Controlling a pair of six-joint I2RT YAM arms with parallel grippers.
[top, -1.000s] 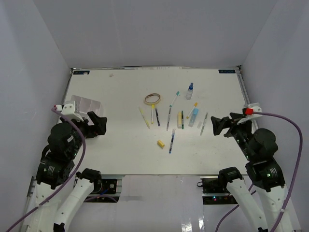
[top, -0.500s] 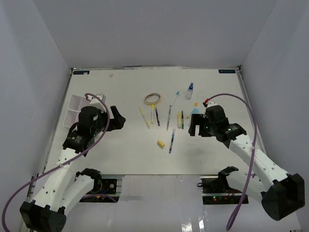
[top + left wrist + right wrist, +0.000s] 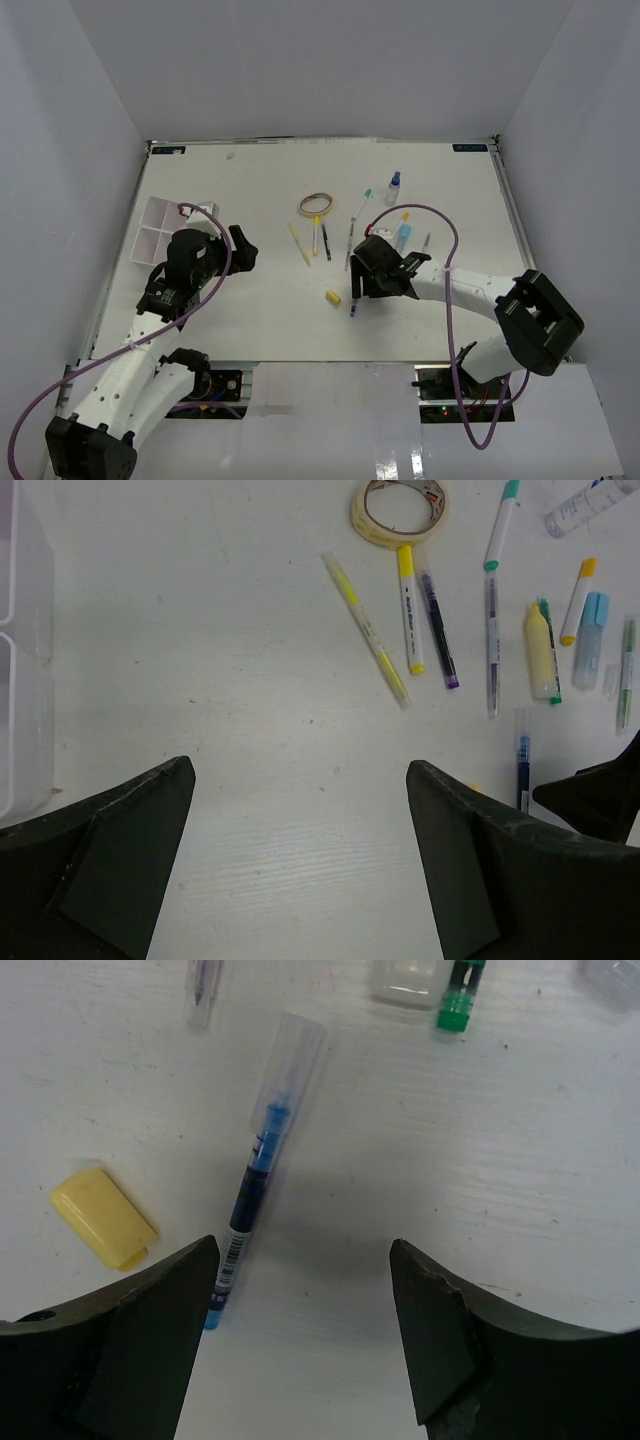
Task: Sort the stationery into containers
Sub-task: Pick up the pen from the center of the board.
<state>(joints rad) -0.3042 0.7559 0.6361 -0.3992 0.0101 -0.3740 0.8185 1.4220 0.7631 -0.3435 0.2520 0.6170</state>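
Blue pen (image 3: 258, 1195) on counter (image 3: 260, 300), long axis near-to-far, clear cap far, barcode (image 3: 228, 1252) near; right claw (image 3: 302, 1255) above it and left claw (image 3: 300, 770) both spread, empty.

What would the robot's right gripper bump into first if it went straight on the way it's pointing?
Probably the blue pen, which lies just ahead of the open right gripper, close beside one finger. If it slips past, only the bare table follows. Depth is hard to judge.

Lab: white-walled booth (image 3: 320, 70), robot table (image 3: 265, 310)
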